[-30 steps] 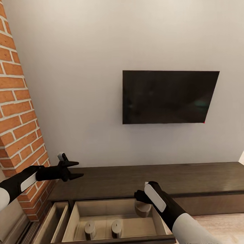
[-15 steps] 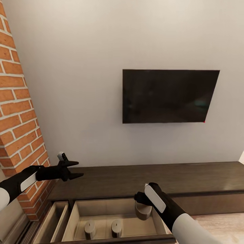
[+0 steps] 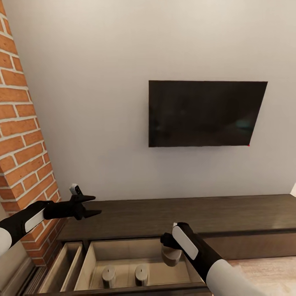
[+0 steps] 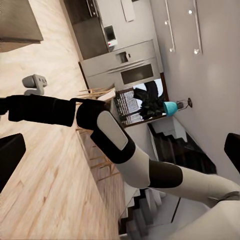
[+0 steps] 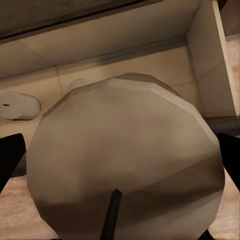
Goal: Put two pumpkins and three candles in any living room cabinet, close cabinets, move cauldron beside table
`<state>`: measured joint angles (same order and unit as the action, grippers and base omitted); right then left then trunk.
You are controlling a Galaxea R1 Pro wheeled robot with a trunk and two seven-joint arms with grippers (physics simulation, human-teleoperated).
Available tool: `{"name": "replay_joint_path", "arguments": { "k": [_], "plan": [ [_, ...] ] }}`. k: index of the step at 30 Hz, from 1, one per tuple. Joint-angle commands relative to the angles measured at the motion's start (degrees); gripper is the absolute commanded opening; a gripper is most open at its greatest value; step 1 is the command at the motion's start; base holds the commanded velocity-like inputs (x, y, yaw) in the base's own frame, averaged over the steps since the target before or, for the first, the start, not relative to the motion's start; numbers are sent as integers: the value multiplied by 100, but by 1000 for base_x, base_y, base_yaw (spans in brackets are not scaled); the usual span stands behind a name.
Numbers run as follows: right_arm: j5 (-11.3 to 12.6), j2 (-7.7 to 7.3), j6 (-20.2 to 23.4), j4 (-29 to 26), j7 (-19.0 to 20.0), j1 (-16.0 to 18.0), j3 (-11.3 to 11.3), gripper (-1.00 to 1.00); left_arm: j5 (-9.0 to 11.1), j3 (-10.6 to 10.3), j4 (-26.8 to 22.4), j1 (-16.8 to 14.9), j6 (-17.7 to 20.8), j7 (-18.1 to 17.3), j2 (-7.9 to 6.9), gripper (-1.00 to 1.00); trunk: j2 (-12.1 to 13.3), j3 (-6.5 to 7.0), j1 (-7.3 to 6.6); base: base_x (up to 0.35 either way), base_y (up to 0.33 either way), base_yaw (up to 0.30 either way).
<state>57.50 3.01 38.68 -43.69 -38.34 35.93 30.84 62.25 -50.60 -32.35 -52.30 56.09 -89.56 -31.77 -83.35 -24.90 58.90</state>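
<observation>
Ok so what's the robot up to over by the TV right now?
It is putting candles away in the low dark cabinet under the TV. The right gripper holds a candle over the open pale drawer, where two candles already stand side by side. The left gripper hovers off to the side by the brick wall, jaws open and empty. The drawer is not yet closed.

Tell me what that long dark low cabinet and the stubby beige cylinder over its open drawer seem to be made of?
The long dark-brown cabinet looks like matte wood: faint grain streaks run along its top. The stubby beige candle in the right gripper looks like wax, dull and smooth, with a dark wick; being a render, that is a guess.
</observation>
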Motion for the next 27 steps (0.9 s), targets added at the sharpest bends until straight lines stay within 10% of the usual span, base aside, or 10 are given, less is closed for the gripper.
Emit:
{"name": "replay_joint_path", "arguments": {
  "k": [1, 11, 27],
  "plan": [
    [53, -2, -62, 29, -60, 11, 41, -100, 9, -38, 0, -10, 60, -44, -5, 100, -46, -25, 23, 0, 0, 0],
    [56, 40, -476, 804, 521, 255, 444, -100, 6, -45, 2, -8, 60, -44, 3, 100, -447, -205, 242, 0, 0, 0],
    [51, 42, -512, 862, 591, 265, 483, -100, 6, -47, -40, -9, 60, -44, 20, 100, -1089, -492, 594, 0, 0, 0]
  ]
}}
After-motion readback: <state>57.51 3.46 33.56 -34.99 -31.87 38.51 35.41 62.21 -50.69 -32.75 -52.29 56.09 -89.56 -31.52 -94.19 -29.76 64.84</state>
